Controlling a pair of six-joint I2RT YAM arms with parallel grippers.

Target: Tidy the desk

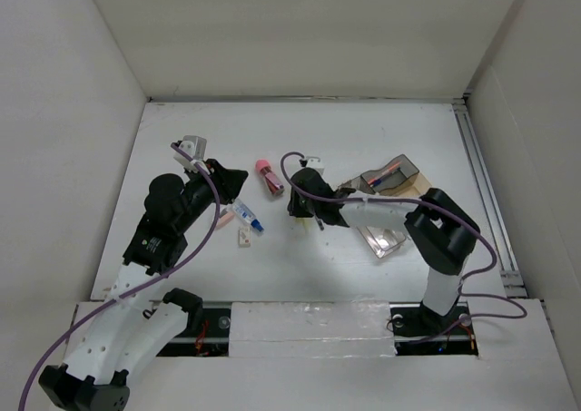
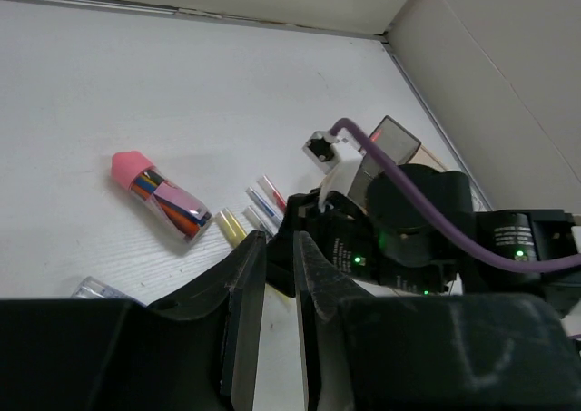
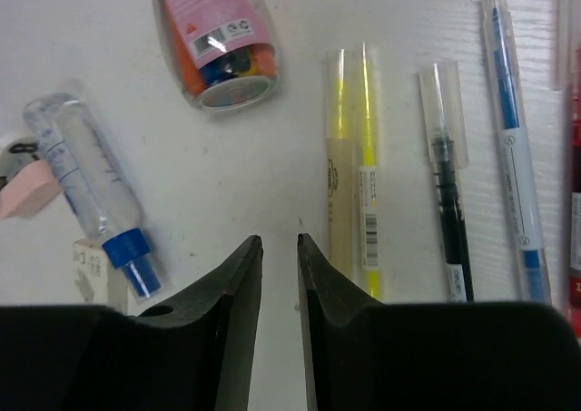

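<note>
Finding: the task is at an early stage. The desk (image 1: 363, 130) fills the overhead view between white walls, and most of its items lie loose on its middle.

Items not put away:
- Pink-capped tube (image 3: 218, 39) of coloured sticks, on its side.
- Blue-capped bottle (image 3: 91, 184), on its side, with a pink eraser (image 3: 23, 189) and a small box (image 3: 91, 261) just beside it.
- Five pens in a rough row: two yellow (image 3: 349, 157), black (image 3: 449, 184), blue (image 3: 513, 139), and red (image 3: 574, 157) at the frame edge.

Storage: a clear tray (image 1: 392, 173) stands at the right of the desk. It appears to hold something reddish, too small to identify. A second clear piece (image 1: 381, 240) lies nearer the arms; whether it is a lid or a tray cannot be told.

Grippers:
- The right gripper (image 3: 280, 240) points down at bare desk, and a yellow pen is just beside its right finger. Its jaws stand narrowly apart with nothing between them.
- The left gripper (image 2: 279, 239) hangs above the desk, facing the tube and pens. Its jaws are also narrowly apart and empty.

Assessment: nothing is in hand. In all likelihood every loose item listed remains to be gathered, probably into the tray. A yellow pen looks the nearest candidate for the right arm.
</note>
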